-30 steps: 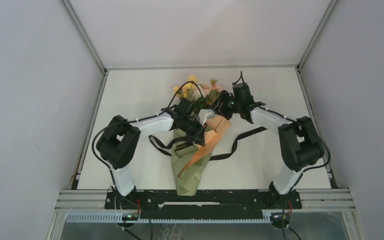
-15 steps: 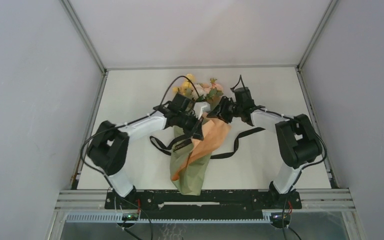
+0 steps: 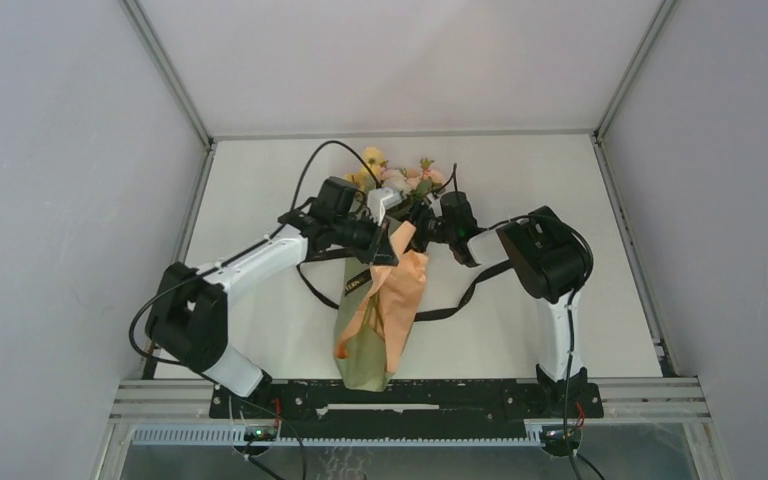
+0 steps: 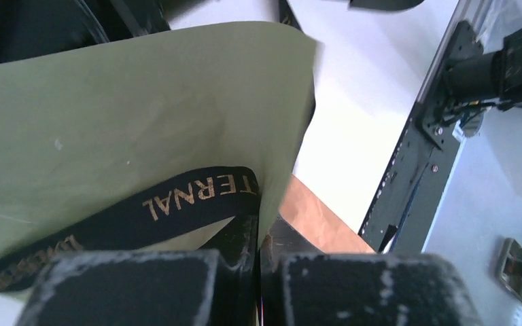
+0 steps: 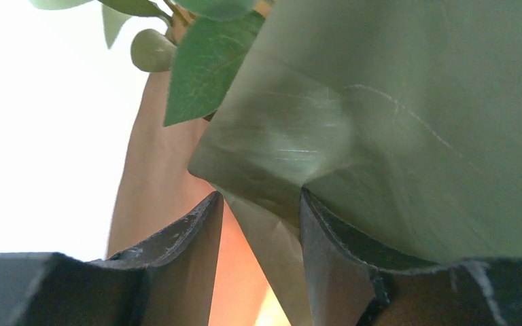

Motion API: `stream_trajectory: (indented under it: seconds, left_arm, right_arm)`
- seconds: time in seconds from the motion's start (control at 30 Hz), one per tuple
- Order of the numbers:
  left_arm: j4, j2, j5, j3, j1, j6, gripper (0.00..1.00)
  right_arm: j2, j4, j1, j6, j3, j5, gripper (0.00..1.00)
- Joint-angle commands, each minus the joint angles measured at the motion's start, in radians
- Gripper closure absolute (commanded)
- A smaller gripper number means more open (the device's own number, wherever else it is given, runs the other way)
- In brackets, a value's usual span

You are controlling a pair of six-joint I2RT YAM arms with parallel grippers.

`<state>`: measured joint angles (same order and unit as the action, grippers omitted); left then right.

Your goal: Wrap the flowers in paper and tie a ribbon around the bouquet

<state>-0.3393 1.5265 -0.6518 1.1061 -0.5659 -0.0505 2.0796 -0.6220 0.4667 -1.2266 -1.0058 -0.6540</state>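
Left gripper (image 4: 258, 234): closed, pinching the paper (image 4: 109, 122) edge at the lower centre of its view, ribbon (image 4: 190, 197) alongside.
Right gripper (image 5: 258, 204): fingers apart, straddling a paper fold.
Bouquet (image 3: 360, 360): centre of the overhead frame, flowers (image 3: 395, 172) at its top.

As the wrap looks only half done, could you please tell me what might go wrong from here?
1. The left pincer is shut on the very edge of the paper, where the ribbon crosses it; a pull could tear the paper or drop the ribbon.
2. The right pincer stands open astride a paper fold, so the paper may spring open.
3. The right pincer crowds the flowers and might crush blooms.
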Motion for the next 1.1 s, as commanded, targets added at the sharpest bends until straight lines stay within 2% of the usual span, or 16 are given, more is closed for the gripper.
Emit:
stream_trajectory:
  seconds: [0.0, 0.13, 0.23, 0.43, 0.7, 0.97, 1.0, 1.07]
  left_arm:
    - [0.013, 0.032, -0.025, -0.028, -0.037, 0.021, 1.00]
    - [0.022, 0.042, 0.004, -0.026, -0.042, 0.049, 1.00]
    - [0.001, 0.087, 0.003, -0.022, -0.053, 0.105, 1.00]
    - [-0.070, 0.240, 0.045, 0.030, -0.089, 0.201, 1.00]
    - [-0.078, 0.332, 0.074, 0.016, -0.104, 0.226, 1.00]
    - [-0.084, 0.351, 0.077, 0.012, -0.103, 0.232, 1.00]
    - [-0.085, 0.354, 0.074, 0.012, -0.103, 0.232, 1.00]
    - [-0.085, 0.357, 0.074, 0.014, -0.103, 0.231, 1.00]
  right_arm:
    - [-0.043, -0.209, 0.000, -0.115, 0.000, 0.056, 0.45]
    - [-0.143, -0.056, -0.018, -0.057, 0.060, 0.153, 0.43]
    - [-0.168, 0.045, -0.031, -0.005, 0.048, 0.125, 0.41]
    - [-0.183, 0.127, -0.033, 0.015, 0.044, 0.099, 0.37]
    - [-0.264, 0.315, -0.033, 0.122, 0.042, 0.247, 0.26]
    - [-0.433, 0.958, 0.032, 0.489, -0.155, 0.779, 0.24]
    - [-0.446, 1.002, 0.026, 0.513, -0.169, 0.800, 0.24]
    - [-0.472, 1.043, -0.016, 0.534, -0.165, 0.717, 0.25]
